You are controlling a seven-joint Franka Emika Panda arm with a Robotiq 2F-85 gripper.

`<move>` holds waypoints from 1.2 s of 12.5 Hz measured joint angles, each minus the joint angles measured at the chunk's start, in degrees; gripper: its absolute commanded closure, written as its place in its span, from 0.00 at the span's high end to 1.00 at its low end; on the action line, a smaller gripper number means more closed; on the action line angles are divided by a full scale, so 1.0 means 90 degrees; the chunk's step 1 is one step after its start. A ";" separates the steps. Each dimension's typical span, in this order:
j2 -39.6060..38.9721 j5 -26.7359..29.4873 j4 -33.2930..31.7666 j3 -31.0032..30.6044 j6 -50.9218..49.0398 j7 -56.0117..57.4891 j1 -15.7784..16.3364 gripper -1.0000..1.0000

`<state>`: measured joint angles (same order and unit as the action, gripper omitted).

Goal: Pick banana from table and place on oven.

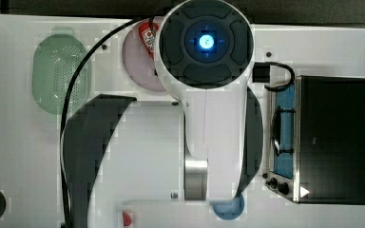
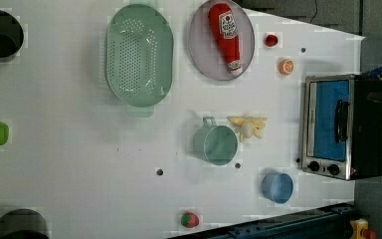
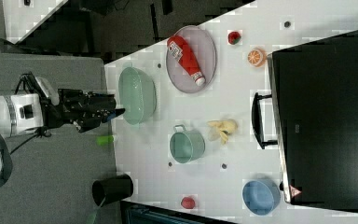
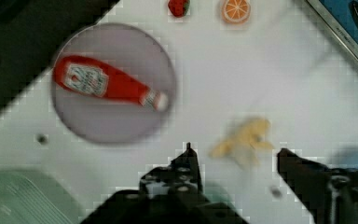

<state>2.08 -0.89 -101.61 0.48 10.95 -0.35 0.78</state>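
Peeled banana (image 2: 248, 127) lying mid-table, between teal mug (image 2: 216, 144) and toaster oven (image 2: 338, 128) at the left view's right edge of the white table (image 2: 69, 149). Gripper (image 4: 235, 161) poised above the banana with fingers spread apart, holding nothing. Ketchup bottle (image 2: 227, 35) resting on a grey plate (image 2: 201, 50) near the left view's top edge, beside green colander (image 2: 139, 54).

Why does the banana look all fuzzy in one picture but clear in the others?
In the wrist view the banana is smeared and soft, and so is the ketchup bottle, which looks like blur from a moving or unfocused camera. In the left view the banana has clear edges; the right view shows it fairly crisp too.
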 measured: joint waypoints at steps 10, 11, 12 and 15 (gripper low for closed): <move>0.2860 -0.0030 -0.1965 0.0230 -0.0717 -0.0202 -0.0094 1.00; 0.2467 -0.0110 -0.1952 0.0228 -0.0498 -0.0202 -0.0099 1.00; 0.1951 -0.0090 -0.1927 0.0242 -0.0210 -0.0216 -0.0112 1.00; 0.0353 0.0006 -0.2126 0.0415 0.0657 -0.0230 -0.0127 1.00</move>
<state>5.26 -0.83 -120.75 4.22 16.87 -2.42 -0.36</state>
